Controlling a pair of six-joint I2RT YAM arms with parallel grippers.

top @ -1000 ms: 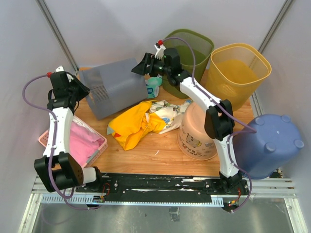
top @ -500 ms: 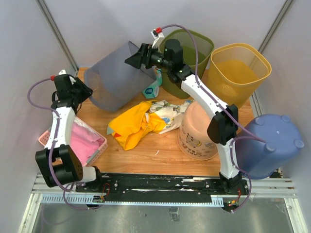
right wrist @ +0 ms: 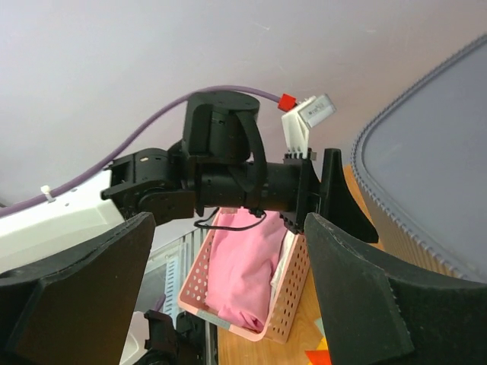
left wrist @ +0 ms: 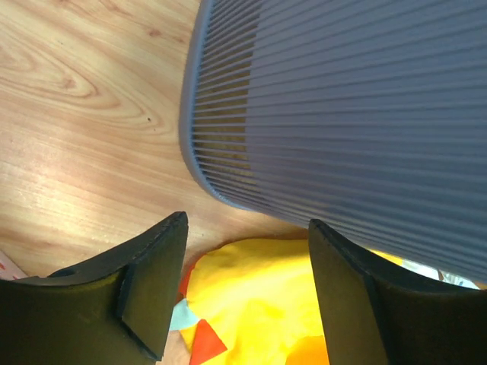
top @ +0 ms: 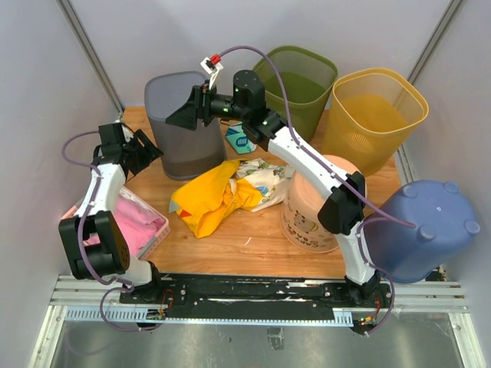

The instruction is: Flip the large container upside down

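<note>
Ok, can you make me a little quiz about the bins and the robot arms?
1. True or false: the grey bin lies on its side.
2. What stands right beside the green bin? A: yellow bin. B: red bucket. C: black box.
3. Fill the gap: the left pincer is ____, with nothing between its fingers.

Key: 1 false, it stands with its base up. 2 A. 3 open.
</note>
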